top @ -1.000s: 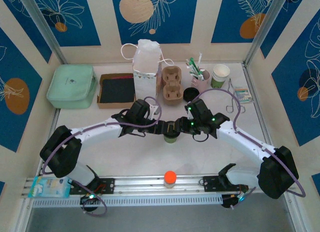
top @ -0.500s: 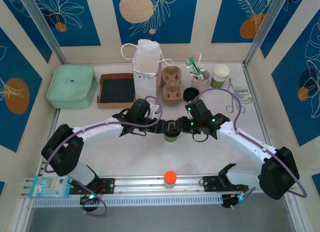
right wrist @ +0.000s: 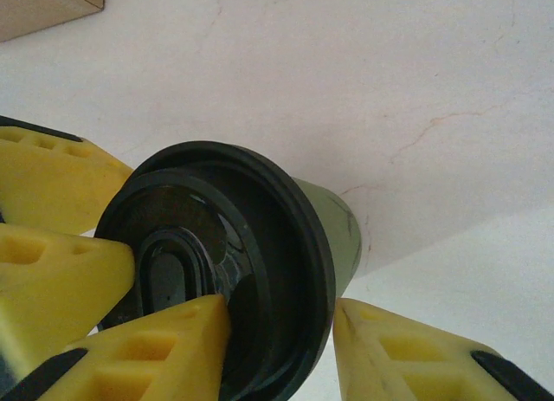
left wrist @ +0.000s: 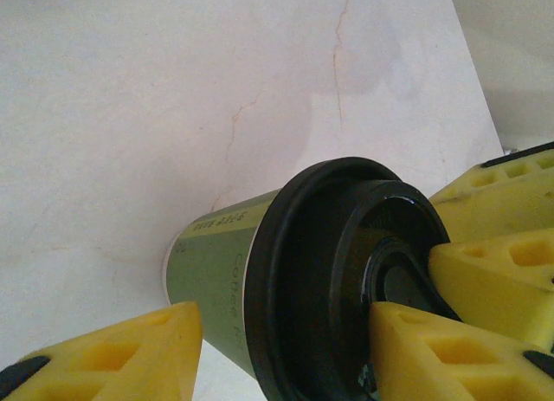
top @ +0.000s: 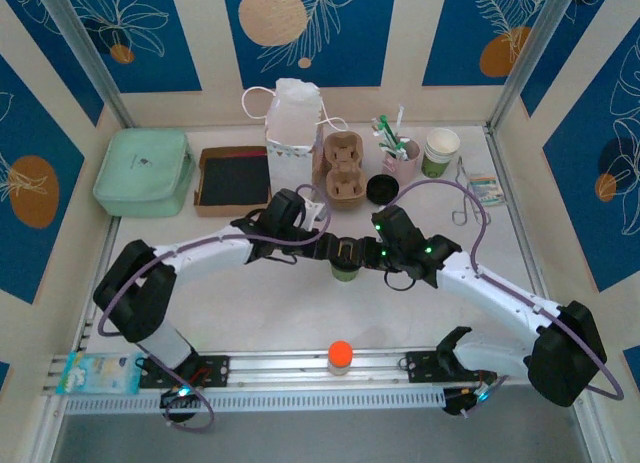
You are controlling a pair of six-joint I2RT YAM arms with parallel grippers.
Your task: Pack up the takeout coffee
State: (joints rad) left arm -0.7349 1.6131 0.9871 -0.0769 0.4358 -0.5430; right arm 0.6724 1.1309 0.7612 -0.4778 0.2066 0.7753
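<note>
White table (top: 250,303), centre: takeout coffee (top: 344,263) stands upright, long axis vertical, black lid (left wrist: 338,262) up; left gripper (left wrist: 286,345) & right gripper (right wrist: 281,332) fingers astride it; whether clamped, cannot tell.

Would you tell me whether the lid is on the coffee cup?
On: the black lid caps the cup, seen in both wrist views.

Bright, even light, soft shadows on the white table (right wrist: 389,72), faint sheen on the black lid (left wrist: 346,245)
</note>
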